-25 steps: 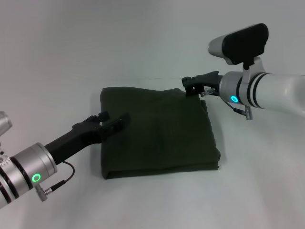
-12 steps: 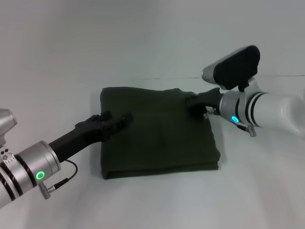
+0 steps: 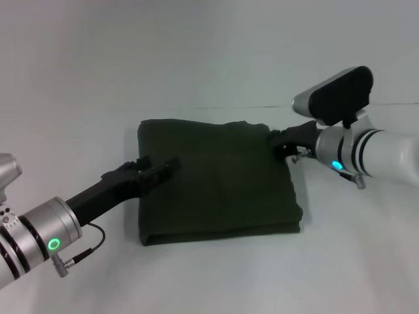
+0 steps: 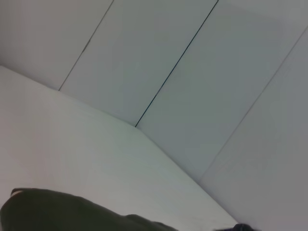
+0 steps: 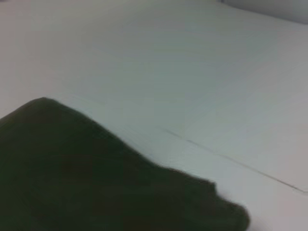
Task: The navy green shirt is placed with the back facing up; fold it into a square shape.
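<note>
Left jaws (image 3: pixel 156 167) parted over folded shirt's (image 3: pixel 219 180) left edge; right jaws (image 3: pixel 280 142) unclear, at far-right corner.

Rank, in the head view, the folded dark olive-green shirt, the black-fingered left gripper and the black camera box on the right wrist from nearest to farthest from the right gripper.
1. Folded dark olive-green shirt: the right gripper is at its far right corner.
2. Black camera box: just behind and above, on the right arm.
3. Black-fingered left gripper: across the shirt, over its left edge.
</note>
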Controlling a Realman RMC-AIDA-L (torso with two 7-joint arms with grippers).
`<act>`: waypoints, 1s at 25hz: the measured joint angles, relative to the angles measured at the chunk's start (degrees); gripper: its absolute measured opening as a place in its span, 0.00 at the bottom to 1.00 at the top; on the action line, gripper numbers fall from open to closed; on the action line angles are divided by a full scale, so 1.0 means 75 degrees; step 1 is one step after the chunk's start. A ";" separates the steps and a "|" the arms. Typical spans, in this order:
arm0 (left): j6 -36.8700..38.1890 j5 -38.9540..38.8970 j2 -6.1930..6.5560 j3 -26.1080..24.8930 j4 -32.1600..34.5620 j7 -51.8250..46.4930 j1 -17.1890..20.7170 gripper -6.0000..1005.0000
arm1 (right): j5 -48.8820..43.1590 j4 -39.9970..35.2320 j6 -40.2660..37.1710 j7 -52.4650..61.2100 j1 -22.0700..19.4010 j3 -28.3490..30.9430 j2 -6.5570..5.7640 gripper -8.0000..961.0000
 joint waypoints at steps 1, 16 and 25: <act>-0.0022 0.0011 0.0000 0.0002 0.0000 -0.0023 0.0000 0.93 | 0.0017 -0.0131 -0.0041 0.0014 -0.0068 0.0012 0.0000 0.01; -0.0282 -0.0003 0.0012 0.0000 0.0044 -0.0011 -0.0001 0.93 | 0.0349 -0.0677 -0.2585 0.0475 -0.0776 -0.0137 -0.0059 0.01; -0.0240 0.0019 0.0013 0.0020 0.0031 0.0005 -0.0006 0.93 | 0.0343 -0.0438 -0.2076 0.0730 -0.0847 -0.0427 -0.0059 0.01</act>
